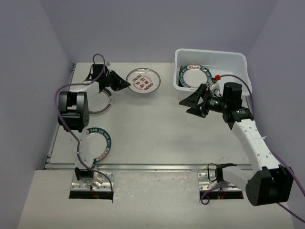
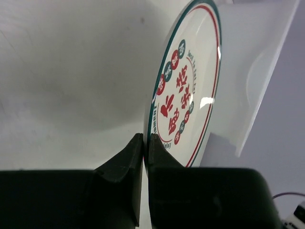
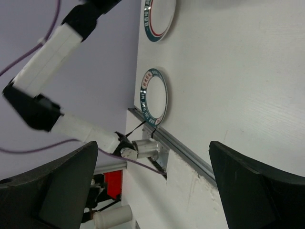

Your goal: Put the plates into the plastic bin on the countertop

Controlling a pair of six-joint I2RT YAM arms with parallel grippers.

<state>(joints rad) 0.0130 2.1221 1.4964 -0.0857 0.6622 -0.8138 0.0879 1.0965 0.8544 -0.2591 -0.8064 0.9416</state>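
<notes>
Left pincer [image 2: 145, 143] clamped shut on the rim of the red-patterned plate [image 1: 143, 80], thin edge pinched between both fingers. Plate is by the tabletop's [image 1: 157, 138] far edge, left of middle. Face up, roughly level; lifted off the table. Round, so no long axis; gripped rim faces the left edge, free side faces the plastic bin [image 1: 238, 61]. Bin in the far right corner, long axis along the far edge, mouth up, one teal-rimmed plate [image 1: 194, 76] already inside. Right pincer [image 1: 187, 106] jaws wide apart, empty, just in front of the bin.

Step, by my read: grasp made, carry under way. Next calls for travelling right toward the middle, handing the plate to the right pincer, which then clears the bin rim and lowers it beside or onto the plate inside; right arm is close to that path.

Two teal plates not yet binned: one under the left arm [image 1: 108, 98], one near the near left corner [image 1: 97, 142].
</notes>
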